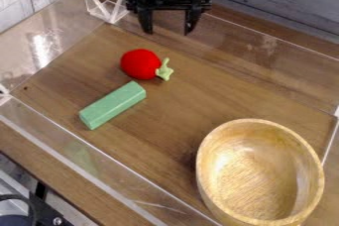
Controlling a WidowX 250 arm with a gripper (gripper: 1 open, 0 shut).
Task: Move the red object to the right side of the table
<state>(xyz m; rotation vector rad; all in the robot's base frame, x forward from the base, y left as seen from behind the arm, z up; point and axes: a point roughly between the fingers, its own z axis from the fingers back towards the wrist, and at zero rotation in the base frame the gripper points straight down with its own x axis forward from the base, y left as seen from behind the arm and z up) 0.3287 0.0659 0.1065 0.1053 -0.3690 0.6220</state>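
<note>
Status: task not yet started in any material sense; nothing has been grasped or displaced as far as can be seen.

The black two-fingered claw is seen at the far edge of the brown wood-grain table, pointing steeply downward. Its jaws are spread wide, with nothing between them. No contact with any object is observed.

The small round matte red toy fruit with a light-green leafy stem is located below the claw in the view, nearer the camera and slightly to the claw's left-of-frame side. It is resting on the tabletop, apart from the claw, with clear wood visible between them. Its stem is pointed toward the right of the picture.

A green rectangular block is noted further from the claw than the fruit, just beside the fruit but not touching it. A round wooden bowl is placed well apart from the claw, at the near right corner. A small clear folded acrylic piece is seen just beside the claw, on its left in the view.

Remaining, by judgement: descent over the fruit, closure on it, lift, carry across to the right portion of the table, release. The open stretch of wood between the claw and the bowl appears suitable for set-down. The round matte body is judged liable to roll if nudged off-centre; the nearby green block leaves limited room on that side.
</note>
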